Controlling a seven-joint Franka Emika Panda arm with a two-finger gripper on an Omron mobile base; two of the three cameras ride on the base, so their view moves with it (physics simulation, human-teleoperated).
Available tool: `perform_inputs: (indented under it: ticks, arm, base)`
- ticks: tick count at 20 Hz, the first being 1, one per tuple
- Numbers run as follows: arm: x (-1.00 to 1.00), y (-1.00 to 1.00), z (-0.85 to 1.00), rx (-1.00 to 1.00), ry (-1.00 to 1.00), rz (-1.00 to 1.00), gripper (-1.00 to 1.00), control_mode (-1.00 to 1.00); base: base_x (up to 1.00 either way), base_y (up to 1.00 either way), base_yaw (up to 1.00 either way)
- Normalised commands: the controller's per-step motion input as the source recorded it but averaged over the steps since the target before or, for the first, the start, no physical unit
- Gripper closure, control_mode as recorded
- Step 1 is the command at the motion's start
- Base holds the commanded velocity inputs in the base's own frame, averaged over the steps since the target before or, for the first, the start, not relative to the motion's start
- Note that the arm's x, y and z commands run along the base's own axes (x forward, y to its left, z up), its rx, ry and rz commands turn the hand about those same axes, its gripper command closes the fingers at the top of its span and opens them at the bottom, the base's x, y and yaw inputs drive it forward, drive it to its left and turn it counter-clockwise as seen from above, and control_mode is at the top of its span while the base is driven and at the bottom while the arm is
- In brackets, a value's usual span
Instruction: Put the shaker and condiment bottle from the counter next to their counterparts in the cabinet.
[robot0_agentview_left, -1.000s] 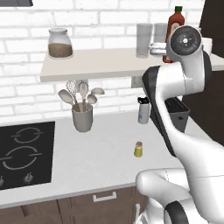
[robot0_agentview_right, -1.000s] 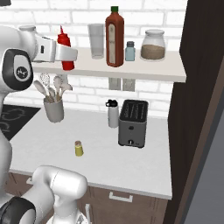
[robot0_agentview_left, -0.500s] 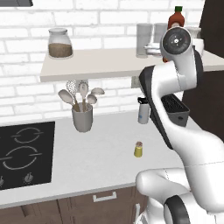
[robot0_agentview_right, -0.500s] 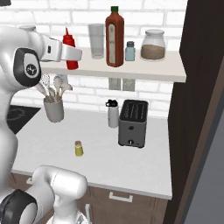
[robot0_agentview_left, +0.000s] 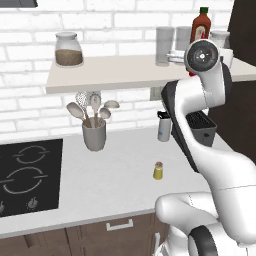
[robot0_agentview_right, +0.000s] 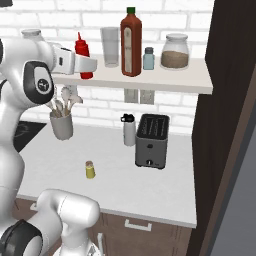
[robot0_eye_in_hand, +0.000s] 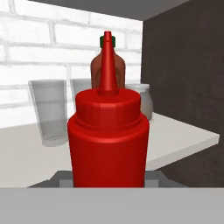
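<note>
Now the red squeeze bottle (robot0_agentview_right: 83, 55) stands upright over the white wall shelf (robot0_agentview_right: 165, 81), left of the tall sauce bottle (robot0_agentview_right: 131, 42), with the tool (robot0_agentview_right: 86, 64) closed around its body. The yellow shaker (robot0_agentview_right: 90, 170) sits on the counter (robot0_agentview_right: 150, 185) far below that sauce bottle.

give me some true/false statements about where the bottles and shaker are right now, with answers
1. The red squeeze bottle is up at the shelf. True.
2. The shaker stands on the shelf. False: it is on the counter.
3. The tall sauce bottle lies on its side. False: it stands upright.
4. The gripper has its jaws shut on the red squeeze bottle. True.
5. The glass jar is on the shelf. True.
</note>
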Motion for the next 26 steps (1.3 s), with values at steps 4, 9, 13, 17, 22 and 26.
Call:
perform_inputs:
  ticks: [4,9,13,17,22,26]
  arm:
    - [0.09,-0.01,0.0,0.01,0.0,0.0,1.0,-1.0]
    - [0.14,-0.02,0.0,0.01,0.0,0.0,1.0,-1.0]
    - [0.15,-0.02,0.0,0.0,0.0,0.0,1.0,-1.0]
    - [0.13,-0.02,-0.03,0.0,0.0,0.0,1.0,-1.0]
    - [0.12,-0.05,-0.06,0.0,0.0,0.0,1.0,-1.0]
    - [0.14,-0.06,-0.07,0.0,0.0,0.0,1.0,-1.0]
  base:
    - [0.0,0.0,0.0]
    - [0.0,0.0,0.0]
    - [0.0,0.0,0.0]
    - [0.0,0.0,0.0]
    - [0.0,0.0,0.0]
    - [0.0,0.0,0.0]
